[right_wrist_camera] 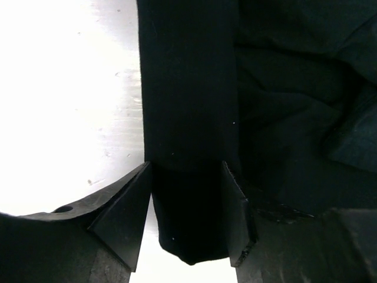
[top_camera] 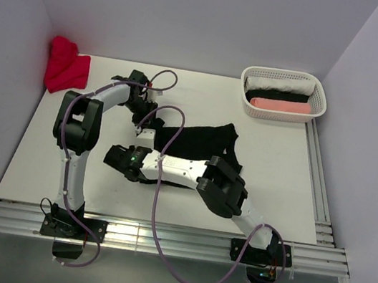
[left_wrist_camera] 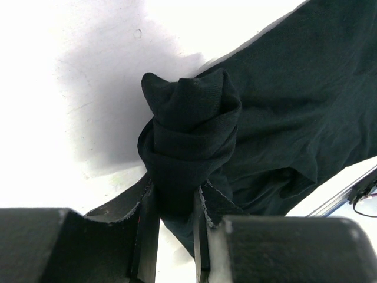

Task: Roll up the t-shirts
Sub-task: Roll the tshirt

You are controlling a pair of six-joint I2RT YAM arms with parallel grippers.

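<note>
The black t-shirt (top_camera: 200, 140) lies mid-table, partly rolled along its left edge. My left gripper (top_camera: 143, 121) is shut on one twisted end of the roll (left_wrist_camera: 188, 135), with the cloth pinched between its fingers (left_wrist_camera: 147, 221). My right gripper (top_camera: 112, 158) is part open around the other end of the roll (right_wrist_camera: 188, 88), which fills the gap between its fingers (right_wrist_camera: 132, 203) and pokes out behind them. The flat rest of the shirt (right_wrist_camera: 294, 118) spreads to the right. A red t-shirt (top_camera: 66, 66) lies crumpled at the far left. No white label shows.
A white lattice basket (top_camera: 317, 85) stands at the back right with white, black and pink rolled cloth in it. Metal rails (top_camera: 319, 185) run along the right and near table edges. Purple cables (top_camera: 157, 201) loop around both arms.
</note>
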